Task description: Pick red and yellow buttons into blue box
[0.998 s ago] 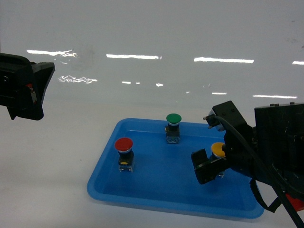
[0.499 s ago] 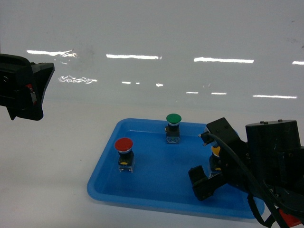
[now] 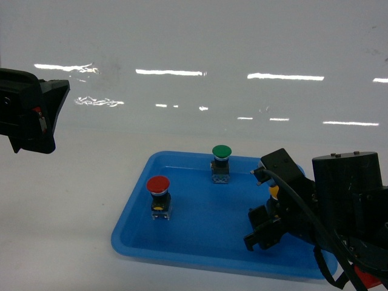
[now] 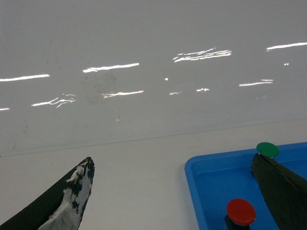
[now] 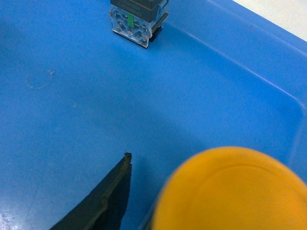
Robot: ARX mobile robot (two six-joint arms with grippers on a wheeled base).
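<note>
Yellow button sits inside the blue box, right end effector closing around it. I'd grip cleanly and lift straight, keeping it upright; the left end effector gapes wide, idle.

No legible text, label, brand or number on anything here.

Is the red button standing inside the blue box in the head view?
Yes, the red button stands upright on the floor of the blue box, left of the green button.
</note>
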